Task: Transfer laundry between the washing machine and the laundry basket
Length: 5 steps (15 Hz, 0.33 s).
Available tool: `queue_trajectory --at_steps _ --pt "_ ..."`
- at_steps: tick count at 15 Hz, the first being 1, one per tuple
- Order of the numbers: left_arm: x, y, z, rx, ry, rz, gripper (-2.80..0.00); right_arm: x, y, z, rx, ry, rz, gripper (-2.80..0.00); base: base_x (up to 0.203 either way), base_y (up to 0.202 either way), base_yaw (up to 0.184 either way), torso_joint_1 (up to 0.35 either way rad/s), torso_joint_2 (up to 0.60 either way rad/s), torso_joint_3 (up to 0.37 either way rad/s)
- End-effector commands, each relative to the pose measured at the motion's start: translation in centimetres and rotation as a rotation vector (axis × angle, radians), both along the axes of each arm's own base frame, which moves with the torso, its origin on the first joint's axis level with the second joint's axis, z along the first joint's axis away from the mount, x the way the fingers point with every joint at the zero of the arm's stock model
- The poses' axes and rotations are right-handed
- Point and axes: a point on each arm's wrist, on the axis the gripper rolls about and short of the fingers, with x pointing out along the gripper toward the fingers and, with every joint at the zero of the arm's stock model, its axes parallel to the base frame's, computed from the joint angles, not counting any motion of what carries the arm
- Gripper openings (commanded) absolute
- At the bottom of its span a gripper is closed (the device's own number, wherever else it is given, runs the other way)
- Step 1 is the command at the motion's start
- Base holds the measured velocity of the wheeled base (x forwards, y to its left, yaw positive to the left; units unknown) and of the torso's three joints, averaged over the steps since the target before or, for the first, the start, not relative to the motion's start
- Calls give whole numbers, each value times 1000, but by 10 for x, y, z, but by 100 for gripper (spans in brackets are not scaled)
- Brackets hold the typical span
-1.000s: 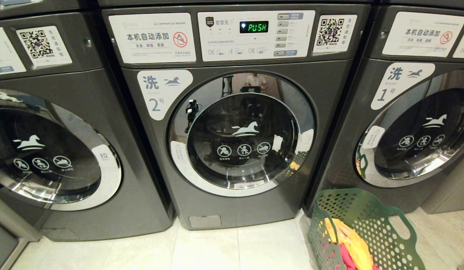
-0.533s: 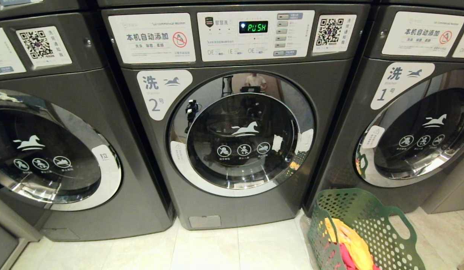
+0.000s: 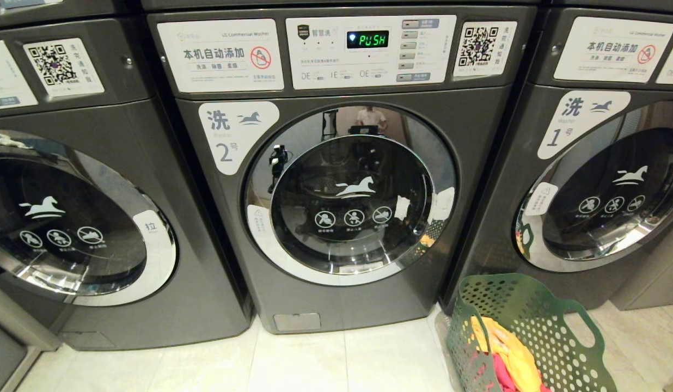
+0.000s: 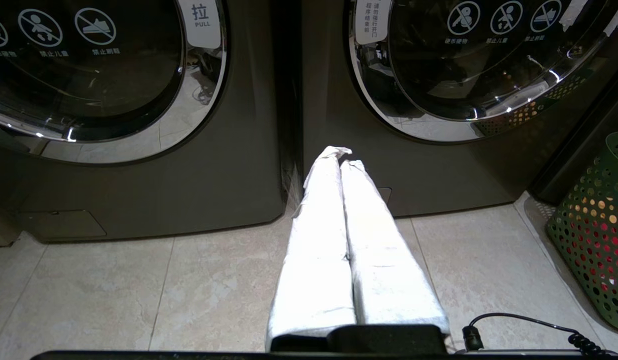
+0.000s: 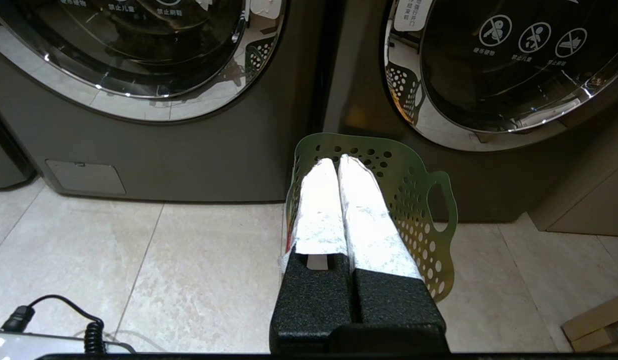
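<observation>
Tiled floor (image 3: 342,359) fronts the closed washing machine (image 3: 336,179); laundry basket (image 3: 532,337) upright, mouth up; both grippers closed, empty.

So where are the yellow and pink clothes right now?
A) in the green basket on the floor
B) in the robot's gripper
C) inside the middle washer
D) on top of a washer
A: the yellow and pink clothes lie inside the green basket, on the floor beside the closed middle washer.

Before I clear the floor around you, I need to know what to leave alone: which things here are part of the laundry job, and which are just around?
Job:
- middle washer, door shut
- green basket
- clothes in the basket

Just around:
- left washer
- right washer
- cardboard box
</observation>
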Motion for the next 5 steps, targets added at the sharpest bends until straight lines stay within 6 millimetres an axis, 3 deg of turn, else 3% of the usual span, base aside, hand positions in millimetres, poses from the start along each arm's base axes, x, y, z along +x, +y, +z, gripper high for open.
queue_trajectory --at_steps 1,5 --pt "0 0 0 0 0 0 -280 0 0 0 4 6 1 -280 0 0 0 0 0 0" --pt "0 0 0 0 0 0 -280 0 0 0 60 7 0 -280 0 0 0 0 0 0"
